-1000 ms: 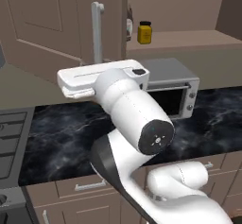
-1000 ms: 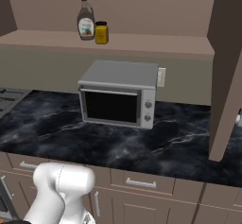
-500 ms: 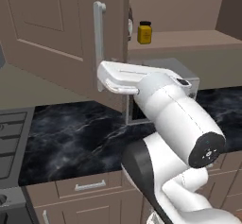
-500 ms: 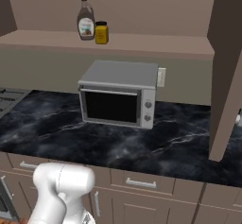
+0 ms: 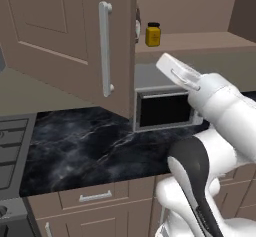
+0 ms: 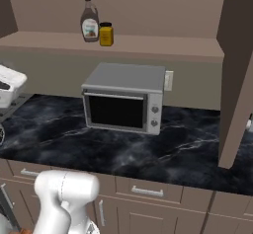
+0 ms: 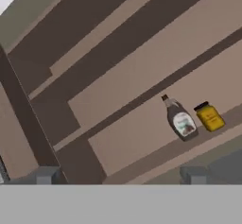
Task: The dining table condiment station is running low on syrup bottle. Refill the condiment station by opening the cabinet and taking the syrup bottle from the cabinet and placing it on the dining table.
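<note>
The syrup bottle (image 6: pixel 89 20), dark brown with a pale label, stands upright on the shelf of the open cabinet (image 6: pixel 148 44), with a short yellow jar (image 6: pixel 105 34) right beside it. In the hand view the syrup bottle (image 7: pixel 180 119) lies ahead and to the right of my gripper (image 7: pixel 120 175). The gripper is open and some way off, with nothing between its fingertips (image 7: pixel 47 175). My white hand (image 5: pixel 177 71) hovers in front of the shelf, above the microwave. The left cabinet door (image 5: pixel 60 36) hangs open and hides most of the bottle in the left base view. The dining table is out of view.
A grey microwave (image 6: pixel 123 97) sits on the black marble counter (image 6: pixel 188 144) under the shelf. The open right cabinet door (image 6: pixel 237 75) juts out at the right. A stove (image 5: pixel 10 146) borders the counter on the left. Drawers with silver handles (image 5: pixel 95 197) run below.
My hand has left the silver handle of the left door and swung right, across to the front of the shelf. The gripper has opened wide. The bottle and jar have not moved.
</note>
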